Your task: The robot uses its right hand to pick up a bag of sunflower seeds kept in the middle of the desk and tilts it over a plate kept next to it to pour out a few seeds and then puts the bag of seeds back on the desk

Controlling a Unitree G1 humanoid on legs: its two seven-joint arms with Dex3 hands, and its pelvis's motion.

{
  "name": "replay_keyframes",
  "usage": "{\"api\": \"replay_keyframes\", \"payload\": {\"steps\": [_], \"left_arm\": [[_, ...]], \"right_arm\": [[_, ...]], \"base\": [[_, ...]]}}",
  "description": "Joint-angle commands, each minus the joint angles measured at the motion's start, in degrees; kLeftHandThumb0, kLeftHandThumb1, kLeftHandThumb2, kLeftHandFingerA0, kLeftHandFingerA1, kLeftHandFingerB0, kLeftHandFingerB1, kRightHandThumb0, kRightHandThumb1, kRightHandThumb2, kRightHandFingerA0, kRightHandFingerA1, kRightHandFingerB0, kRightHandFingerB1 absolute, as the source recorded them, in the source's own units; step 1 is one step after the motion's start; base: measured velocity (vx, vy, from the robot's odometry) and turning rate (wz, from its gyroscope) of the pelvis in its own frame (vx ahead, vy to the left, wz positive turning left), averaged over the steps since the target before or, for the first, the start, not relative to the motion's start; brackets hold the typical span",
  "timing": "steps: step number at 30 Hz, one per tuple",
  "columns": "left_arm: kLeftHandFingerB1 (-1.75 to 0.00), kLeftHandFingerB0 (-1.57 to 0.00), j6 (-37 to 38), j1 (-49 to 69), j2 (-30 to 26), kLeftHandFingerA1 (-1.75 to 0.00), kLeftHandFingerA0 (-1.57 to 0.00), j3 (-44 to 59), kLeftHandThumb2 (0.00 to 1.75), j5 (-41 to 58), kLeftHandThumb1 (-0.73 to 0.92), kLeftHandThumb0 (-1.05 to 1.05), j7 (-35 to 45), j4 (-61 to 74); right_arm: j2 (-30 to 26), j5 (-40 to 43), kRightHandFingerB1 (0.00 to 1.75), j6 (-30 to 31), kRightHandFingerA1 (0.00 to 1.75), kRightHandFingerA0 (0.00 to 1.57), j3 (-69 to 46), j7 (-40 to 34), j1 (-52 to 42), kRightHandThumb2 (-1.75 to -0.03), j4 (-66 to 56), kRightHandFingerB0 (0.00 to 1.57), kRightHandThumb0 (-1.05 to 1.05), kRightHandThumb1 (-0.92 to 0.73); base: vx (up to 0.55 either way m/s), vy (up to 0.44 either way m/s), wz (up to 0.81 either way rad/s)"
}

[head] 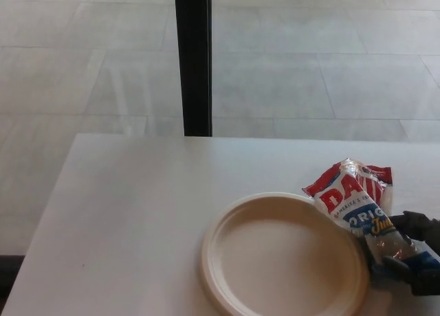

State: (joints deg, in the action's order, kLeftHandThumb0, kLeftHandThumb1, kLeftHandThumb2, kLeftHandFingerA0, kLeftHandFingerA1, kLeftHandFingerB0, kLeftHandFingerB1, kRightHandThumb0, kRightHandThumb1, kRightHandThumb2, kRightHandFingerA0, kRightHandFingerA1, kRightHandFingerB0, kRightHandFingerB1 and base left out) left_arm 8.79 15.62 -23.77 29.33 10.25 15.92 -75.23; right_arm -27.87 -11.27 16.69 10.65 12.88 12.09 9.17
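Head view: the bag of sunflower seeds [357, 207] is seen on the white desk [137, 213], its left edge touching, perhaps overlapping, the rim of the empty cream plate [285, 257]. The right hand [412, 251] is caught at the picture's right edge, black fingers [402, 264] set against the bag's lower end; whether a firm hold is made cannot be told. The left hand is not shown. A slip is judged the risk: crinkly film gripped low could sag, and seeds could be dumped in a rush or spilled past the plate.
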Motion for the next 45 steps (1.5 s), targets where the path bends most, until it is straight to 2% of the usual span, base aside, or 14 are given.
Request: {"api": "replay_keyframes", "payload": {"steps": [1,3,5,7,10,11,12,18,19,20,21,36,41,45], "left_arm": [[-0.38,-0.05,1.41,0.41,-1.10,-0.58,-0.23,-0.49,1.02,0.14,0.62,-0.94,0.09,-0.05],[-0.31,-0.13,1.60,0.44,-1.10,-0.52,-0.25,-0.33,0.64,0.45,0.77,-0.92,0.30,-0.05],[-0.40,-0.08,1.28,0.32,-1.09,-0.57,-0.21,-0.08,1.01,0.77,0.58,-0.89,0.29,-0.11],[-0.30,-0.13,1.15,0.11,-1.04,-0.51,-0.25,-0.57,0.64,0.31,0.78,-0.90,-0.18,-0.01],[-0.31,-0.13,0.89,-0.07,-1.10,-0.52,-0.25,-0.60,0.64,0.38,0.78,-0.89,-0.27,-0.07],[-0.38,-0.05,1.48,0.07,-1.12,-0.59,-0.24,-0.98,1.04,0.03,0.65,-0.95,-0.60,0.15],[-0.37,-0.04,1.37,0.05,-1.11,-0.59,-0.24,-0.88,1.04,0.21,0.64,-0.94,-0.56,0.18],[-0.40,-0.04,1.19,0.01,-1.20,-0.60,-0.24,-0.92,1.05,0.37,0.65,-0.91,-0.01,0.05],[-0.39,-0.04,1.23,0.00,-1.19,-0.60,-0.24,-0.93,1.05,0.38,0.65,-0.89,0.08,0.07],[-0.40,-0.07,1.05,0.01,-1.16,-0.58,-0.22,-0.74,1.03,0.62,0.62,-0.87,0.32,0.07],[-0.39,-0.04,0.71,-0.07,-1.16,-0.59,-0.23,-0.58,1.05,0.81,0.64,-0.91,0.25,0.09],[-0.40,-0.04,-0.37,-1.55,-1.11,-0.58,-0.23,-0.98,1.03,0.71,0.65,-0.88,-0.19,-0.11],[-0.33,-0.12,0.59,-1.54,-1.15,-0.53,-0.24,-1.82,0.65,0.09,0.81,-0.88,-0.05,-0.03],[-0.40,-0.04,0.55,-1.38,-1.12,-0.59,-0.23,-1.66,1.05,0.50,0.65,-0.88,0.37,0.06]], "right_arm": [[2.26,-1.48,0.33,5.36,0.48,0.28,-1.10,-1.73,-0.30,-0.65,-0.66,0.42,-0.84,-0.81],[3.46,-1.11,0.33,6.10,0.47,0.30,-1.88,-2.30,-0.22,-0.65,-0.16,0.42,-0.84,-0.80],[5.17,-0.78,0.32,8.34,0.45,0.33,-2.86,-3.02,0.05,-0.64,0.29,0.40,-0.84,-0.80],[6.61,0.68,0.44,12.43,0.71,0.63,-4.06,-2.05,1.04,-0.98,1.45,0.18,-0.79,-0.63],[7.33,1.85,0.28,15.46,0.58,0.61,-4.83,-0.11,1.64,-0.64,1.91,0.19,-0.70,-0.76],[7.14,0.84,0.37,16.69,0.65,0.59,-3.56,0.44,1.73,-0.94,2.18,0.07,-0.71,-0.62],[7.31,0.51,0.24,16.93,0.56,0.71,-3.20,0.29,1.70,-0.64,2.50,0.11,-0.66,-0.74],[7.70,-1.24,0.28,20.69,0.64,0.47,-0.41,0.51,1.42,-0.93,1.83,0.05,-0.65,-0.58],[7.79,-1.32,0.23,20.84,0.56,0.49,-0.19,0.44,1.30,-0.63,1.63,0.08,-0.61,-0.70],[7.66,-1.63,0.29,20.83,0.69,0.55,0.32,0.52,1.17,-0.92,1.33,0.03,-0.61,-0.55],[7.50,-1.93,0.24,20.45,0.61,0.62,0.77,0.57,1.12,-0.62,1.30,0.08,-0.60,-0.68],[7.43,-7.39,0.43,23.26,0.95,0.93,8.95,2.57,3.84,-0.79,-0.59,0.11,-0.60,-0.46],[7.60,-8.87,0.47,23.34,1.31,1.03,10.49,2.00,3.98,-0.89,-0.95,0.46,-0.15,-0.65],[8.08,-10.12,0.60,20.04,1.51,1.13,10.05,-1.31,2.33,-1.02,-1.31,0.87,-0.16,-0.64]], "base": [[0.00,0.000,0.00],[0.00,0.000,0.00],[0.00,0.000,0.00],[0.00,0.000,0.00],[0.00,0.000,0.00],[0.00,0.000,0.00],[0.00,0.000,0.00],[0.00,0.000,0.00],[0.00,0.000,0.00],[0.00,0.000,0.00],[0.00,0.000,0.00],[0.00,0.000,0.00],[0.00,0.000,0.00],[0.00,0.000,0.00]]}}
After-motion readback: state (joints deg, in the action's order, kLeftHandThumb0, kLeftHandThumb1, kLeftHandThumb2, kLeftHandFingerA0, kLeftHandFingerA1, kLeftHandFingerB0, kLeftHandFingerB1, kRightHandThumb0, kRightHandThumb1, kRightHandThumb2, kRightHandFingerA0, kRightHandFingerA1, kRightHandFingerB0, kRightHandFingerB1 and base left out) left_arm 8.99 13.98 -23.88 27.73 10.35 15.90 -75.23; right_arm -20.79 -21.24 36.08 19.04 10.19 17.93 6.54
